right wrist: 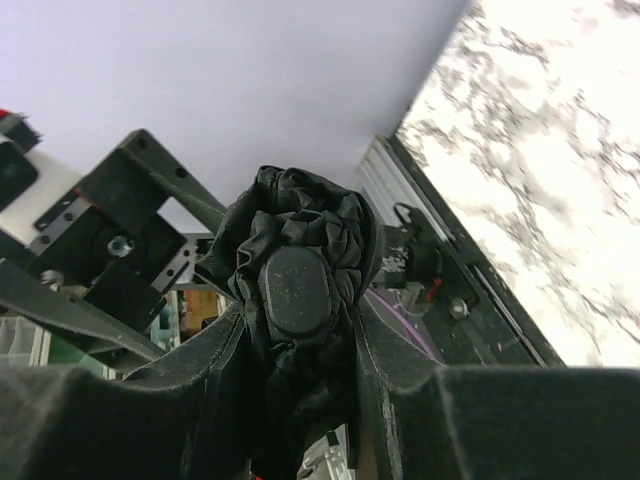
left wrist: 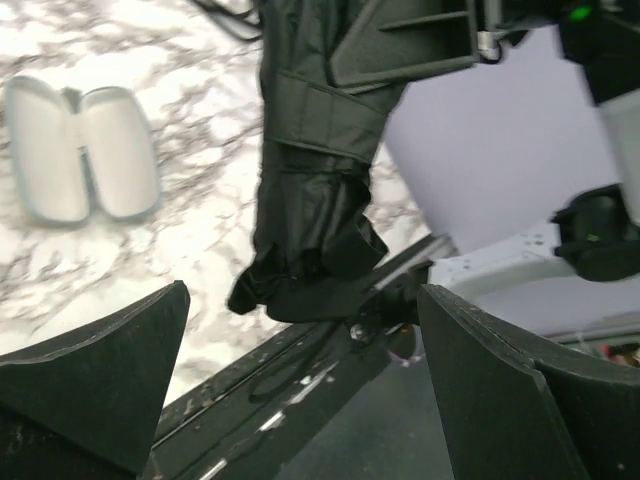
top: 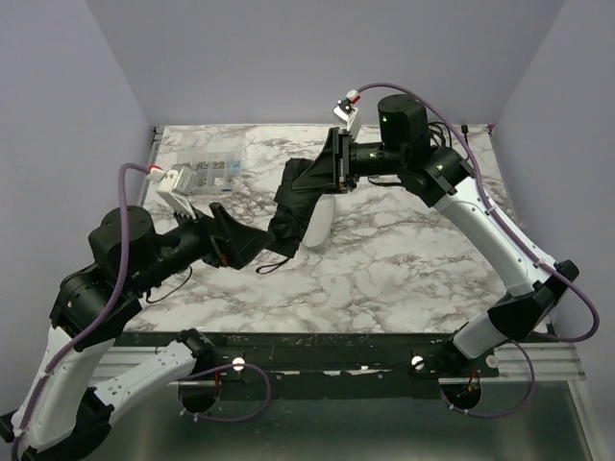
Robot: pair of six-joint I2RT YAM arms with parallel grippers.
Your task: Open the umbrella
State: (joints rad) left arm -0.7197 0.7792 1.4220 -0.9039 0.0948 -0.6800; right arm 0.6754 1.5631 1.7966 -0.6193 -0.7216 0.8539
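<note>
Black folded umbrella (top: 293, 202) hangs over surface (top: 404, 269) centre, right pincer (right wrist: 298, 330) clamped on its far end to anchor it; left pincer (left wrist: 300, 310) gapes wide at near end, prob. to regrip.

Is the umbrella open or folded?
Folded. The umbrella hangs as a narrow bunched bundle, clamped in the right gripper.

Marble table (top: 404, 259), clear box (top: 213, 173), open grey case (left wrist: 82, 150)
</note>
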